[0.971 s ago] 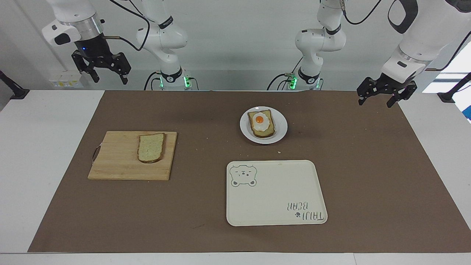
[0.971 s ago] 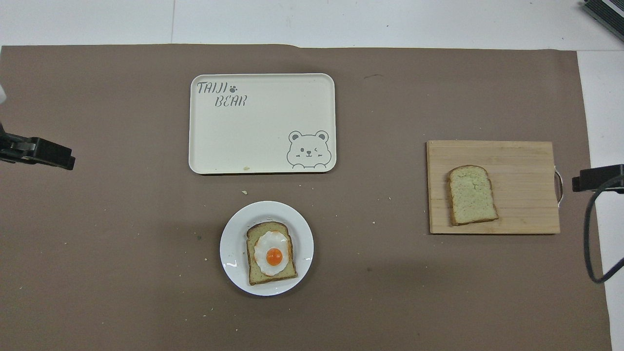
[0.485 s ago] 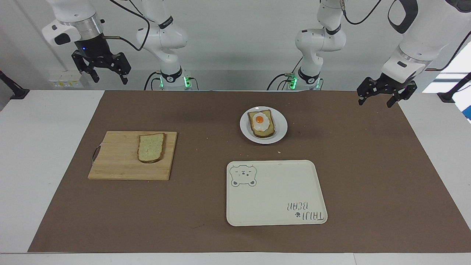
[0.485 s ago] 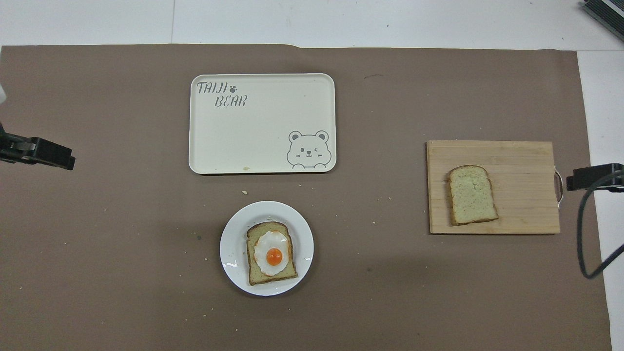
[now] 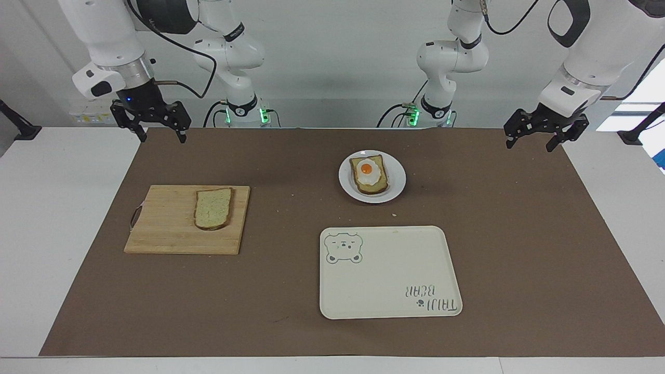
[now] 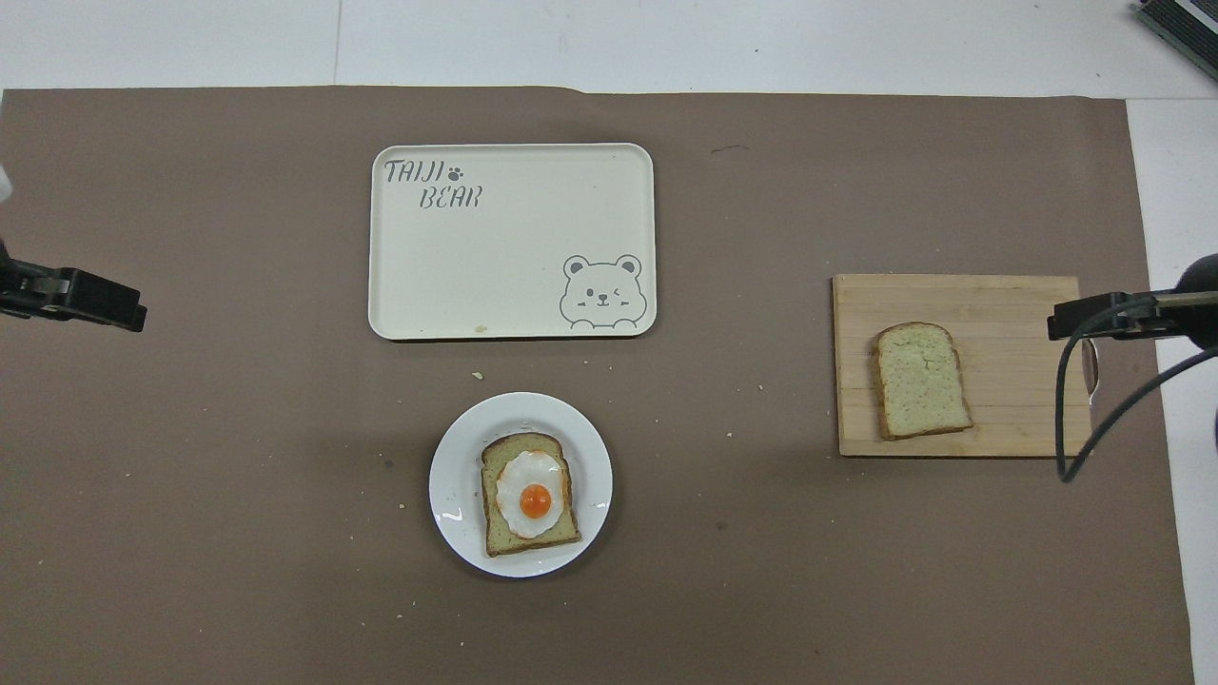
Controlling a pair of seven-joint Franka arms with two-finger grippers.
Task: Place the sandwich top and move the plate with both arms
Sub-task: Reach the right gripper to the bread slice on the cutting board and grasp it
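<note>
Overhead, your right gripper (image 5: 159,130) and left gripper (image 5: 537,136) hung wide open, empty; the sandwich top (image 5: 213,208) looked soft, best pinched by its crusts.

Item count, one moment: seven things on the surface, two grippers above it.

Bread slices: 2 — one sandwich top (image 5: 213,208), one egg-bearing slice (image 5: 370,176). Fried egg (image 5: 367,171): 1. Plate (image 5: 397,184): 1. Tray (image 5: 389,270) with bear print: 1. Cutting board (image 5: 171,223): 1. Brown mat (image 5: 291,291): 1. Arms: 2, so left gripper (image 5: 535,139) and right gripper (image 5: 162,132), one each.
</note>
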